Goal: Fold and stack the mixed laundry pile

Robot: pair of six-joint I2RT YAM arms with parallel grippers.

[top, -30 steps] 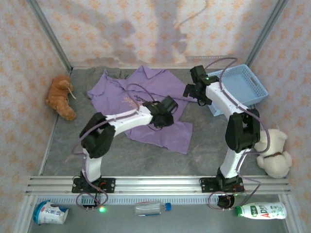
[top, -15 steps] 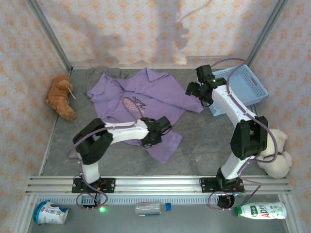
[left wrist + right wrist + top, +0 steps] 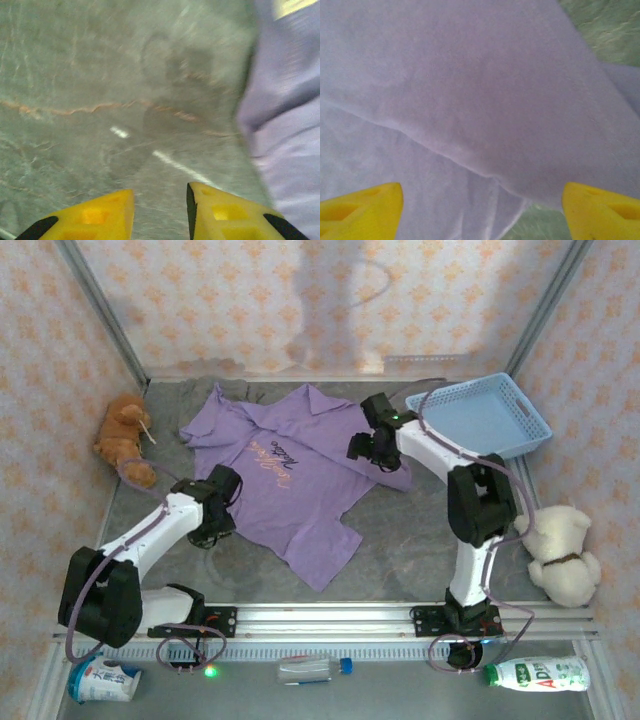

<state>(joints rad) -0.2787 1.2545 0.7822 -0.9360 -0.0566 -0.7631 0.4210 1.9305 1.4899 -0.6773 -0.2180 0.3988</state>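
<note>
Your left gripper (image 3: pixel 160 200) hangs over bare table (image 3: pixel 420 540), jaws a narrow gap apart with nothing between them. The lavender shirt (image 3: pixel 290 475) has its side edge just to the gripper's right. Your right gripper (image 3: pixel 482 200) stands wide apart above the shirt's sleeve, and it grips no cloth. A fold line runs across under it, and the sleeve's edge lies near the blue basket (image 3: pixel 480 415). The shirt is spread mid-table. The grey-brown garment (image 3: pixel 215 390) is bunched at the back wall, touching the shirt's far edge. You have open table along the near side, left and right of the hem.
</note>
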